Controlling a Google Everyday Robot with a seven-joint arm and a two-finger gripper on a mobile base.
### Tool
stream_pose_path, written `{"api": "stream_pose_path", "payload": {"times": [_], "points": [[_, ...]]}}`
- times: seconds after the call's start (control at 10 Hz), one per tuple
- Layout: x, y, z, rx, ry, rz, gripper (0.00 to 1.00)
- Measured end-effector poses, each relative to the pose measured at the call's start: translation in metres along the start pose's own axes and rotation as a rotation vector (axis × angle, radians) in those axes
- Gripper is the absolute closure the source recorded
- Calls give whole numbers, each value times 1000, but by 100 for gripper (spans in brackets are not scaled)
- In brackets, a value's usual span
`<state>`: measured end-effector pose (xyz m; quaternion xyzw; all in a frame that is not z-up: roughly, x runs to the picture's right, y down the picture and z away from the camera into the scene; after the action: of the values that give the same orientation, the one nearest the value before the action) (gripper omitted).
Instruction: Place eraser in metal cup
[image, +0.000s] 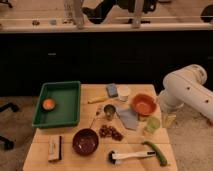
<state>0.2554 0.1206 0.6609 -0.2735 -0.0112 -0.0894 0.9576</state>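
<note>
Eraser (55, 148) lies flat at lower left of the table (90, 162), untouched, just left of the dark bowl (85, 141) and below the green tray (60, 84). Metal cup (109, 111) stands upright mid-table, well apart from the eraser, with a grey cloth (129, 118) just to its right. Gripper (170, 120) hangs off the table's right edge, past the orange bowl (144, 104) and green cup (152, 124), jaws open and nothing in them. We judge the step in hand is the reach, barely begun. To do it well we'd come in high over the clutter, drop straight down on the eraser, and close across its narrow width, not its length. We'd lift clear of the dark bowl's rim before swinging right. The cup mouth looks tight for the block, so we'd tip it end-down, centre it, and release low. Main risk is nudging the cup over.
</note>
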Motion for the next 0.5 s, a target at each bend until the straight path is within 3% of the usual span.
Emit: {"api": "stream_pose_path", "payload": {"times": [0.2, 0.5], "points": [[-26, 7, -5, 4, 10, -141, 20], [-59, 16, -11, 1, 22, -294, 20]]}}
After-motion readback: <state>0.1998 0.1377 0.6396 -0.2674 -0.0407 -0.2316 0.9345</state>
